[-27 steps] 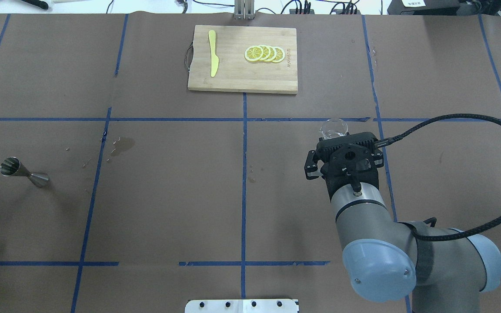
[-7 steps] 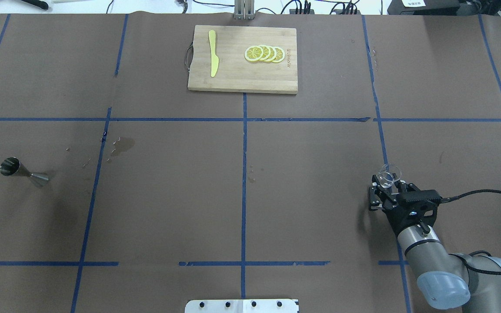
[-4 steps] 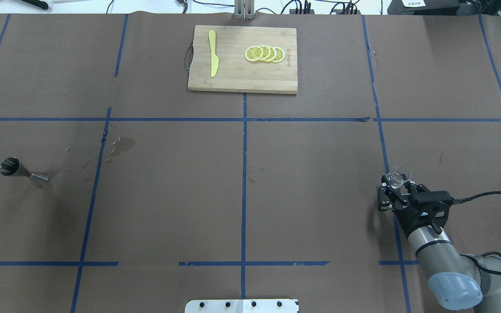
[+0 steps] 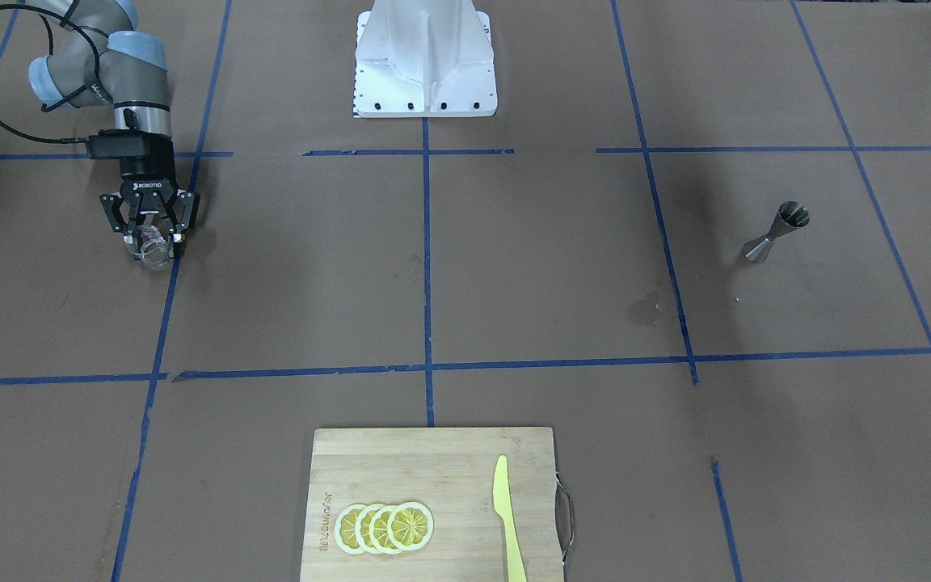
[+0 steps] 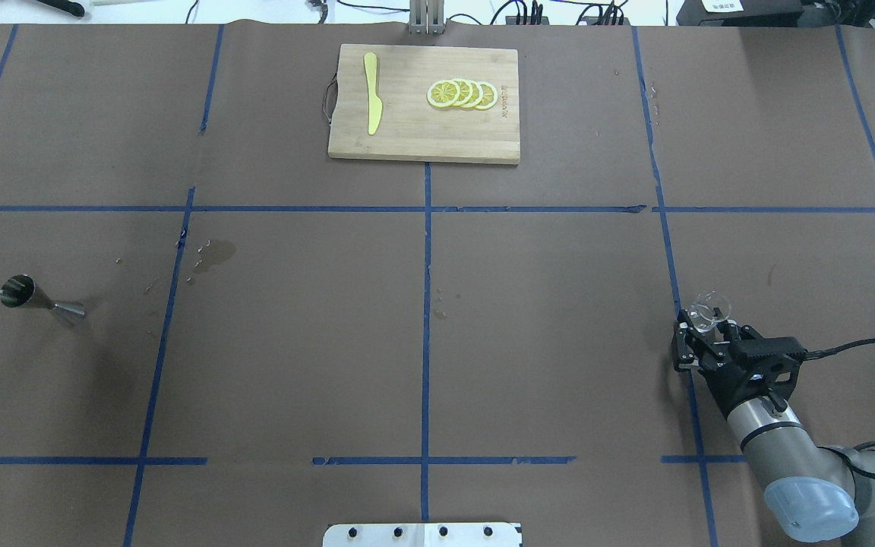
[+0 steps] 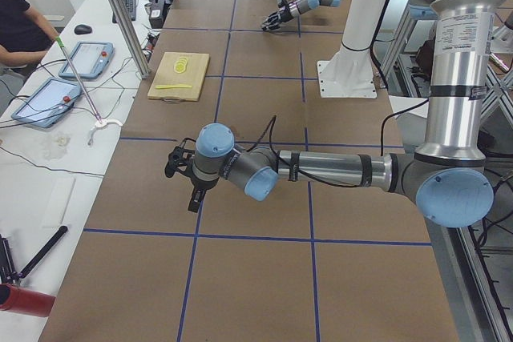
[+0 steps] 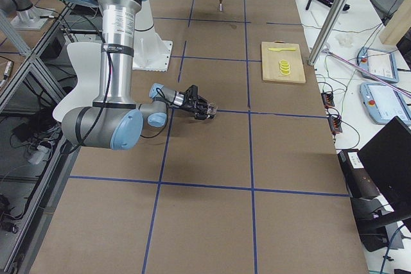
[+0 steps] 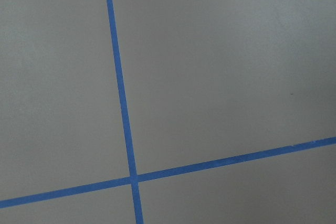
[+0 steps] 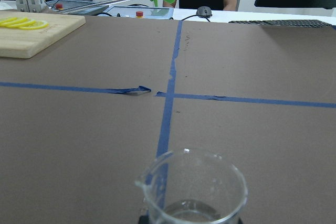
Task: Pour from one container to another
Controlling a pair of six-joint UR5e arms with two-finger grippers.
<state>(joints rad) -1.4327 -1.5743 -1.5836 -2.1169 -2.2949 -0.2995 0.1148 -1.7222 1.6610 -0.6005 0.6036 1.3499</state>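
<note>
Brown paper tabletop (image 5: 293,342); clear round glass cup (image 5: 709,314), silvery hourglass jigger (image 5: 41,302)

silver-grey arm tubes (image 5: 768,448), pale blue joint caps (image 5: 810,513), black end effector (image 5: 706,328), thin black cable (image 5: 848,349)

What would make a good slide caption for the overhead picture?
Right hand holds a clear glass cup at the table's right, far from the steel jigger on the left.

I saw open brown-papered table (image 5: 293,365) stretching between the small clear glass cup (image 5: 707,315) and the silvery steel hourglass jigger (image 5: 41,302); the bamboo cutting board (image 5: 407,129) sat well beyond that line, at the far edge.
</note>
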